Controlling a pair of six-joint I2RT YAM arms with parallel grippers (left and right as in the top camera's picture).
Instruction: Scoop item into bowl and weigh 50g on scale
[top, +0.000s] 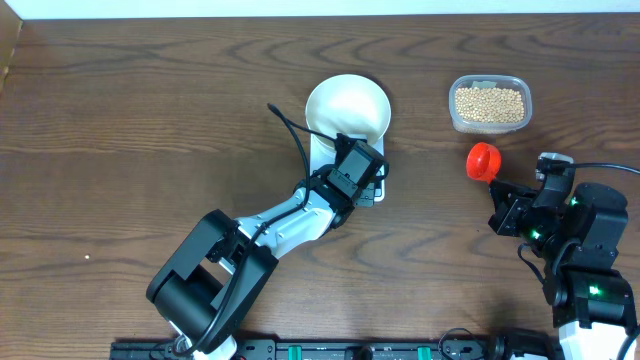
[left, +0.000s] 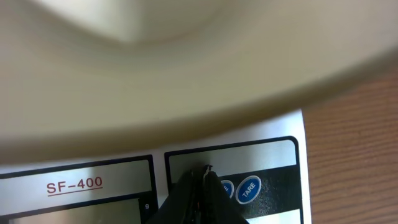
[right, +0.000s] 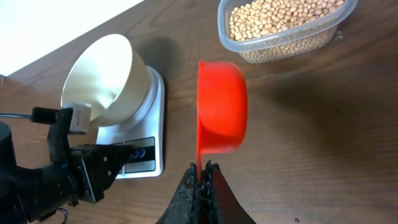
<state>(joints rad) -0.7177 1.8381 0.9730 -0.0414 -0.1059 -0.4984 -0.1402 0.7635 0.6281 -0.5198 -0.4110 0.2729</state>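
left gripper (left: 202, 182): fingers pinched together, tip at the scale (right: 148, 129) buttons (left: 249, 188), likely to zero it under the empty bowl (top: 347, 108) | right gripper (right: 203, 177): clamped on scoop (right: 221, 106) handle, near tub (right: 286, 45), ready to dig | beans (right: 280, 18): all in tub

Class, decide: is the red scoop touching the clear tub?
Apart. The right wrist view shows bare table between the red scoop and the clear tub.
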